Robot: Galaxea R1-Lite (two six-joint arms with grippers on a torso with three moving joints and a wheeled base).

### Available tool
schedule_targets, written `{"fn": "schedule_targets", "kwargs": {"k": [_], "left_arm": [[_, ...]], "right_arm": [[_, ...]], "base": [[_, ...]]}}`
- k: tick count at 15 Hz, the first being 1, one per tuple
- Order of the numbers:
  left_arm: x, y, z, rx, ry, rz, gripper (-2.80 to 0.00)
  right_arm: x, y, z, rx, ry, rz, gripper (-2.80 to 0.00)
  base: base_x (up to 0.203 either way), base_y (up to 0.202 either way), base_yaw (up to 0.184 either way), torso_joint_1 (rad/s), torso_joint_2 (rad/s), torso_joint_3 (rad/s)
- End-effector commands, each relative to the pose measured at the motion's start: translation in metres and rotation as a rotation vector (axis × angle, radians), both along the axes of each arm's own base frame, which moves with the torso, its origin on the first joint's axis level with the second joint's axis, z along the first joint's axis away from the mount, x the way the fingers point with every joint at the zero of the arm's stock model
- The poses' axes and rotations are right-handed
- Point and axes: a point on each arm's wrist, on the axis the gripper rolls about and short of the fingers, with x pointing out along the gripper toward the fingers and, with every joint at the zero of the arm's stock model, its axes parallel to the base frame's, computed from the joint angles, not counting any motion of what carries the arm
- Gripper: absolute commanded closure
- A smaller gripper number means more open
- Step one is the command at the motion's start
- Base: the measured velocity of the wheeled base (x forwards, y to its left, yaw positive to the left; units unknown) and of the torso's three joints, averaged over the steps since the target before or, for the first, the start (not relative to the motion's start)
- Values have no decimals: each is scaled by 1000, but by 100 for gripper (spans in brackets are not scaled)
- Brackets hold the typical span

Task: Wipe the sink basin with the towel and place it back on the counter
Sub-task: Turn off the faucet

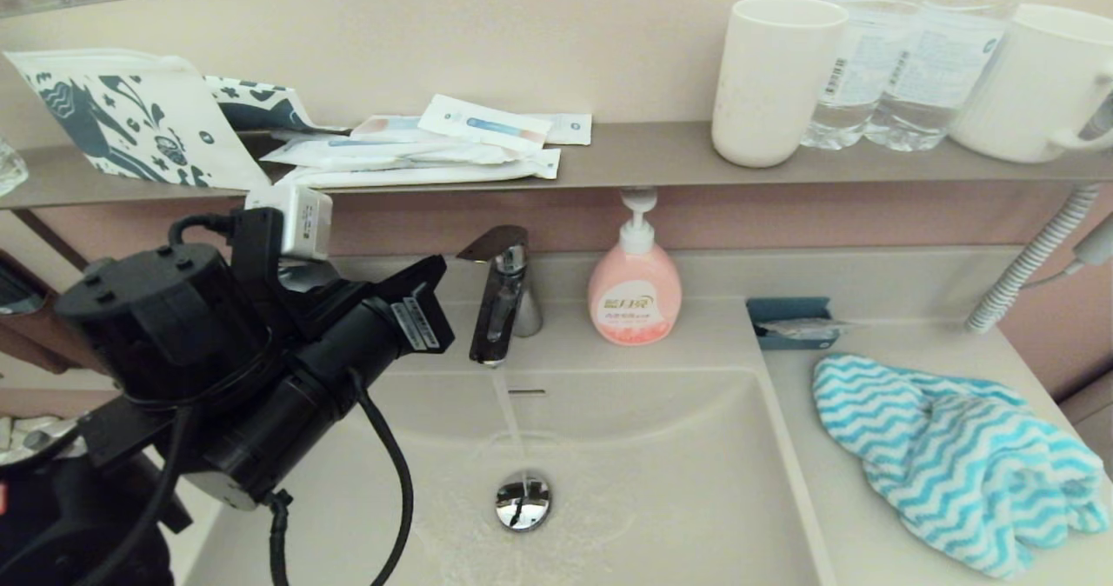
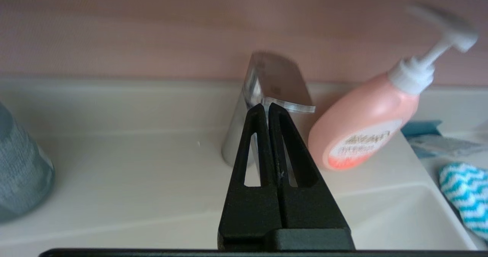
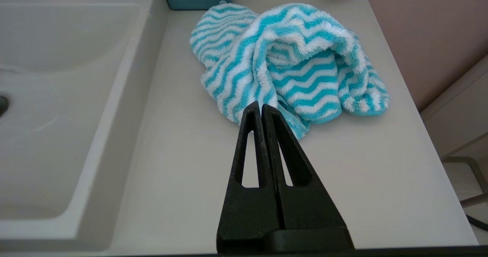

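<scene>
The turquoise and white zigzag towel [image 1: 956, 464] [image 3: 289, 58] lies bunched on the beige counter [image 1: 826, 499] [image 3: 183, 165], to the right of the sink basin [image 1: 687, 473] [image 3: 57, 97]. Water runs from the faucet [image 1: 500, 308] down toward the chrome drain plug [image 1: 523, 501]. My left arm [image 1: 261, 369] reaches in from the left. Its gripper [image 2: 265, 106] is shut and empty, with its tips right at the faucet handle [image 2: 276, 81]. My right gripper [image 3: 261, 106] is shut on nothing and hovers over the counter at the towel's near edge. It is out of the head view.
A pink soap bottle [image 1: 635, 290] [image 2: 366, 131] stands right of the faucet. A small blue tray [image 1: 787, 321] sits behind the towel. The wall shelf [image 1: 643, 156] holds cups, water bottles and packets. A ribbed hose [image 1: 1026, 264] hangs at the far right.
</scene>
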Motion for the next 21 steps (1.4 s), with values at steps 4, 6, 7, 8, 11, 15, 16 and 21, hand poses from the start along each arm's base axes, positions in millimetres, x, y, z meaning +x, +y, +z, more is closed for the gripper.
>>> {"fn": "schedule_targets", "kwargs": {"k": [4, 6, 7, 8, 11, 15, 16, 21], "left_arm": [[8, -6, 3, -9, -14, 0, 0], [14, -10, 5, 0, -20, 0, 0], [17, -12, 5, 11, -24, 0, 0], [20, -14, 6, 13, -29, 0, 0], [24, -18, 8, 25, -42, -22, 0], [26, -19, 3, 34, -27, -31, 0], [27, -19, 1, 35, -24, -32, 0], [25, -18, -3, 45, -11, -30, 0]], "right_arm": [[0, 0, 0, -1, 0, 1, 0], [0, 0, 0, -1, 2, 1, 0], [0, 0, 0, -1, 2, 1, 0], [0, 0, 0, -1, 0, 1, 0], [0, 0, 0, -1, 0, 1, 0], [0, 0, 0, -1, 1, 1, 0], [0, 0, 0, -1, 1, 1, 0], [0, 0, 0, -1, 1, 1, 0]], "base": [[0, 0, 0, 0, 0, 0], [0, 0, 0, 0, 0, 0], [0, 0, 0, 0, 0, 0], [0, 0, 0, 0, 0, 0], [0, 0, 0, 0, 0, 0], [0, 0, 0, 0, 0, 0], [0, 0, 0, 0, 0, 0], [0, 0, 0, 0, 0, 0]]}}
